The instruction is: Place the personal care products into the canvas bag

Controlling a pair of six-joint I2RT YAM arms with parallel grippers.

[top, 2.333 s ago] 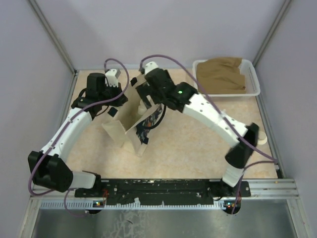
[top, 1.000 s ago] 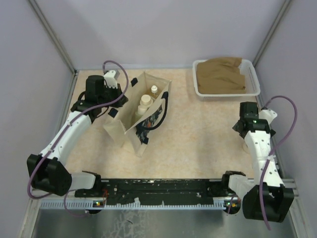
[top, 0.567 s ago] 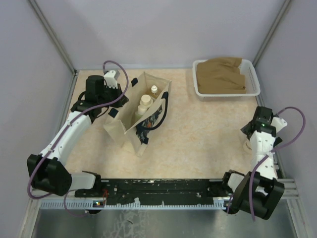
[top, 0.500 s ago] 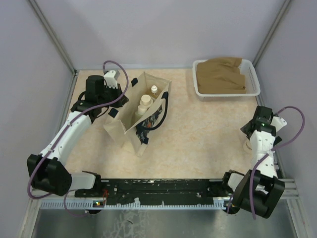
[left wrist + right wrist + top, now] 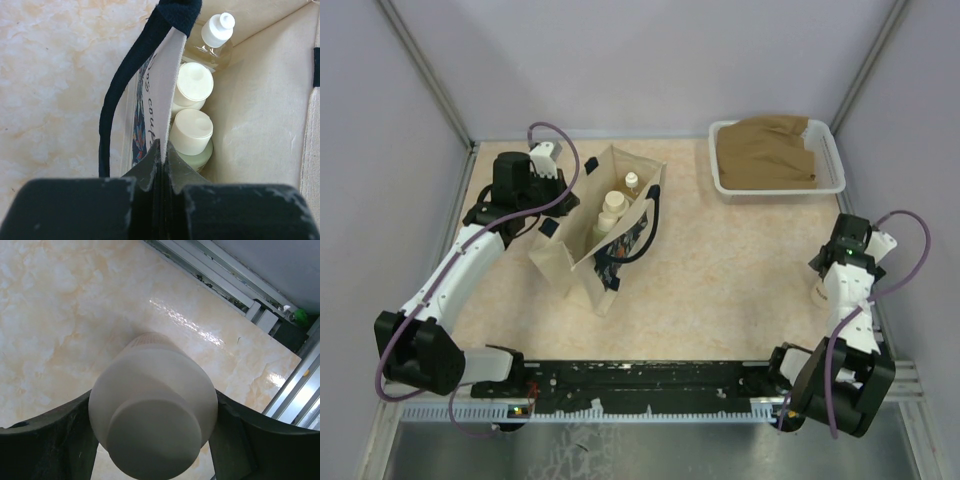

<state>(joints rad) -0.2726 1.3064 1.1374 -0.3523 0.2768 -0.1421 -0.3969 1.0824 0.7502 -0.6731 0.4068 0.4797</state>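
Marbled beige table [image 5: 720,290], top view: canvas bag [image 5: 570,250] stands left of centre; a white bottle [image 5: 819,293] stands at the right edge, well apart, under the right gripper [image 5: 827,282]. Left wrist view: left gripper [image 5: 161,152] pinched tight on the bag's rim; three bottles [image 5: 192,132] upright inside. Right wrist view: jaws flank the white bottle closely; contact cannot be confirmed. Judged step: grasping this bottle. Next move requires firm closure, lift, carry to the bag mouth.
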